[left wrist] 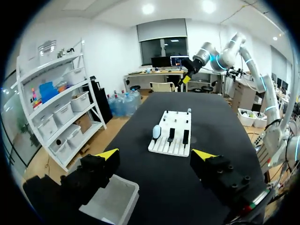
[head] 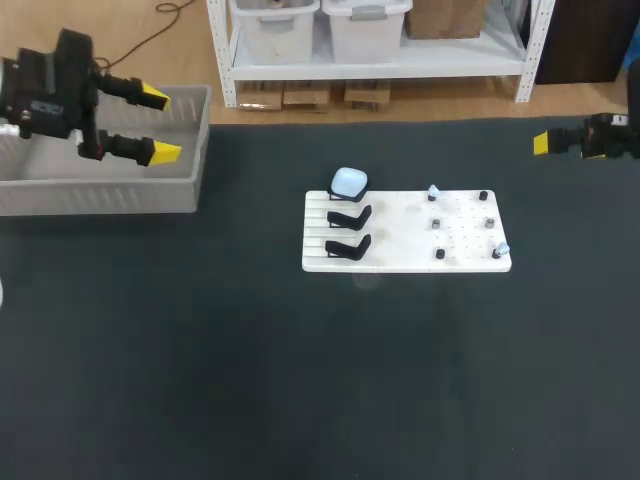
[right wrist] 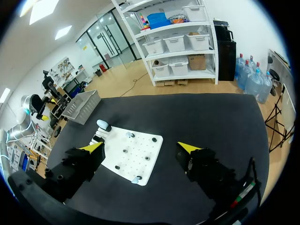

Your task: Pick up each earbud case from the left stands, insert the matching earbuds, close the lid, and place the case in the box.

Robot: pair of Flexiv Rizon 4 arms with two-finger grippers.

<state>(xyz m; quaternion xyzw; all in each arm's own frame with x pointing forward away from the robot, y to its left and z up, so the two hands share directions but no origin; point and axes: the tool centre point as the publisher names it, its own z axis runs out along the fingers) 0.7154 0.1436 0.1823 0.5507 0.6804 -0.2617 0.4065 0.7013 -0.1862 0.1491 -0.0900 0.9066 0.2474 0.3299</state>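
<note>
Over the grey box at the far left of the table we are holding our left gripper, its fingers spread wide with nothing between them. We are reading this as the drop-off spot for finished cases. Our right gripper is hanging out to the right of the white board, likewise wide open and empty, well apart from everything on it. One pale blue earbud case is sitting on the farthest stand at the board's left end, while the two black stands nearer to us are standing bare. Pale blue earbuds are perching on pegs on the board's right half, kept apart so each can be pinched singly. We are judging this case as the next to fetch.
</note>
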